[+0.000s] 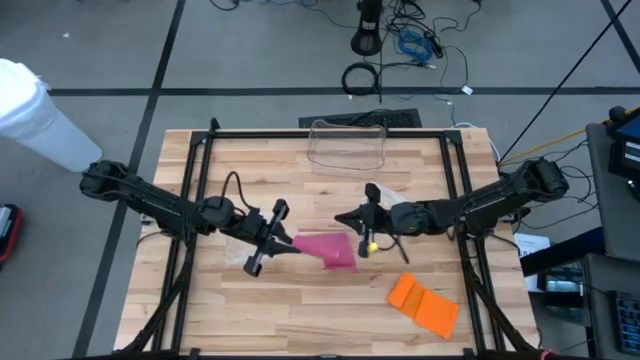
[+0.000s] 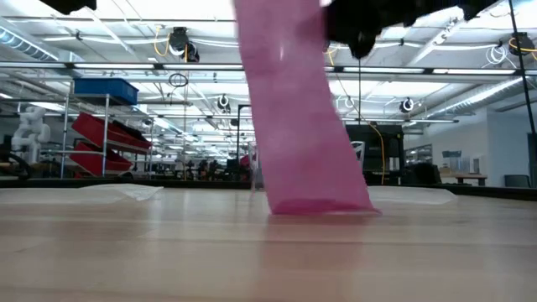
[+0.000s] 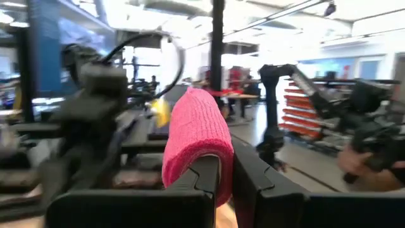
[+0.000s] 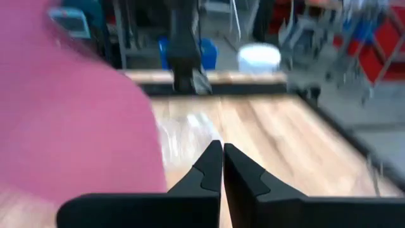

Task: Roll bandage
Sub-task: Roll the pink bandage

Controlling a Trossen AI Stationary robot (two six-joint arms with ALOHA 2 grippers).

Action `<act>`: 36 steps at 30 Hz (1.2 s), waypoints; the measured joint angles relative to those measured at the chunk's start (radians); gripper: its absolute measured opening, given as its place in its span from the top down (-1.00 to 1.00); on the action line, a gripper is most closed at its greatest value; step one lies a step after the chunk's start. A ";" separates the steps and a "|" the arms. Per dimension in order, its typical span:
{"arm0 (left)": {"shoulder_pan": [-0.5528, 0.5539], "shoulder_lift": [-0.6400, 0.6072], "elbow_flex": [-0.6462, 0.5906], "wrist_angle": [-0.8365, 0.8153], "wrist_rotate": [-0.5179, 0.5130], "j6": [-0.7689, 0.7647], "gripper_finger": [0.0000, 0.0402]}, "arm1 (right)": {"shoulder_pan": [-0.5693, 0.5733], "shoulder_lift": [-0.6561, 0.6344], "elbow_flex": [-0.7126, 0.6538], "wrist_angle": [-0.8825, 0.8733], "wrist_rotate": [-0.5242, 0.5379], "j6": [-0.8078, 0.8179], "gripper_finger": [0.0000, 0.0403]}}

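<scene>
A pink bandage (image 1: 330,250) is near the table's middle. In the low view the pink bandage (image 2: 294,126) rises as a flat strip from the table, where its lower end (image 2: 323,205) rests. My left gripper (image 1: 287,241) is shut on its left end. My right gripper (image 1: 343,220) is shut with nothing between its fingers (image 4: 223,152), just off the bandage's far right side. The bandage (image 4: 69,126) fills the side of the right wrist view. My left gripper pinches the bandage's end (image 3: 218,168) between its two fingers, coming roughly level from the table's left. The strip runs away from the fingers and slants down, its far end on the table. I cannot tell whether my right gripper touches the bandage.
An orange bandage (image 1: 425,303) lies flat near the front right. A clear plastic container (image 1: 348,145) stands at the table's far edge. A black frame (image 1: 200,200) runs along the table's sides.
</scene>
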 joint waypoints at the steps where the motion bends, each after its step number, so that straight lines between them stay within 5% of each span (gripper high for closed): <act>1: -0.005 0.000 0.002 -0.002 0.003 0.003 0.88 | -0.003 0.009 -0.001 -0.013 0.000 0.015 1.00; 9: -0.011 0.000 0.004 -0.029 -0.046 0.032 0.88 | -0.006 0.025 -0.001 0.053 0.031 -0.017 1.00; 18: -0.011 0.000 0.004 -0.132 -0.136 0.244 0.88 | 0.064 -0.163 -0.001 0.027 0.032 -0.081 0.90; 25: -0.011 0.000 0.004 -0.167 -0.216 0.385 0.88 | 0.138 -0.197 0.000 0.037 -0.010 0.026 0.53; 32: -0.011 0.000 0.004 -0.221 -0.229 0.524 0.88 | 0.138 -0.170 -0.001 0.040 -0.075 0.292 -0.02; 36: -0.011 0.000 0.004 -0.221 -0.260 0.533 0.88 | 0.133 -0.164 -0.001 0.037 -0.083 0.424 -0.15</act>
